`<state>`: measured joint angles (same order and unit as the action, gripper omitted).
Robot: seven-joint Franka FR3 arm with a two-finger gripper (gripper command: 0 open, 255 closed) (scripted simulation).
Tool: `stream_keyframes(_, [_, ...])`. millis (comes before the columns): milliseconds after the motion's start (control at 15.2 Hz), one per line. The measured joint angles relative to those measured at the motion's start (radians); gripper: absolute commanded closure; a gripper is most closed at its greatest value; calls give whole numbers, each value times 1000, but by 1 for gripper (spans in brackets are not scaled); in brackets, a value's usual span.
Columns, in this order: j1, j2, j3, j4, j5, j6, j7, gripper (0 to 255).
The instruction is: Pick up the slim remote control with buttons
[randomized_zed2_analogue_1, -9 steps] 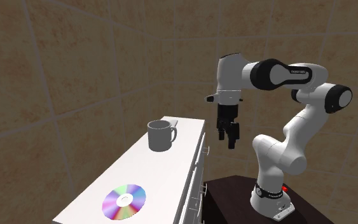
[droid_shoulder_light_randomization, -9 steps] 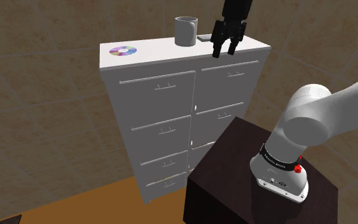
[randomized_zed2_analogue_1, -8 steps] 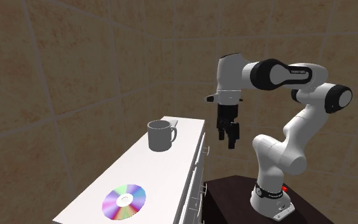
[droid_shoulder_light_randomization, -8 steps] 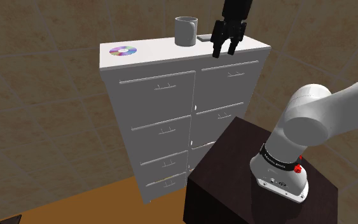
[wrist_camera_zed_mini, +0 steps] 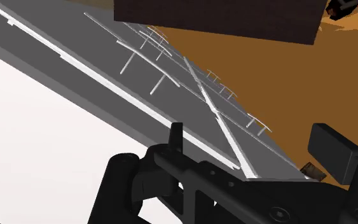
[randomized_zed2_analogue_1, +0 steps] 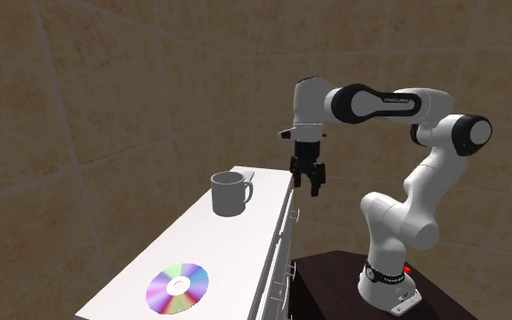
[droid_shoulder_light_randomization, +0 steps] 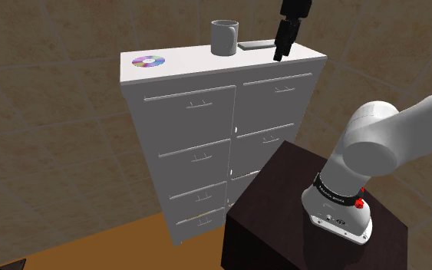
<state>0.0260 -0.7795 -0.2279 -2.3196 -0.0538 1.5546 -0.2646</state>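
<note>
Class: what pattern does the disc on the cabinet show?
The disc shows rainbow bands, clearest in the second exterior view.

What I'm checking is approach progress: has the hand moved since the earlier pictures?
Yes. In the second exterior view the hand has shifted left and slightly up, closer to the mug on the cabinet.

grey remote (droid_shoulder_light_randomization: 252, 46) flat on cabinet (droid_shoulder_light_randomization: 199, 123)

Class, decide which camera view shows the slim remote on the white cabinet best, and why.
The shoulder view: the remote lies flat on the cabinet top beside the mug, seen nearly whole. In the second exterior view, just its end peeks out behind the mug. The wrist view faces the cabinet's drawer fronts.
</note>
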Motion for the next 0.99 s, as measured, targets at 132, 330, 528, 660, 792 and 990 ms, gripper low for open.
stream_keyframes(132, [8,37,-57,38,-39,1,-127,0])
stream_keyframes(330, [48,109,-132,90,-85,16,-304,0])
stream_keyframes(528, [89,196,-213,175,-117,26,-479,0])
stream_keyframes(660, [119,263,-268,247,-127,28,-600,0])
stream_keyframes(792, [148,336,-327,310,-128,44,-724,0])
stream_keyframes(990, [190,449,-406,409,-108,62,-907,0])
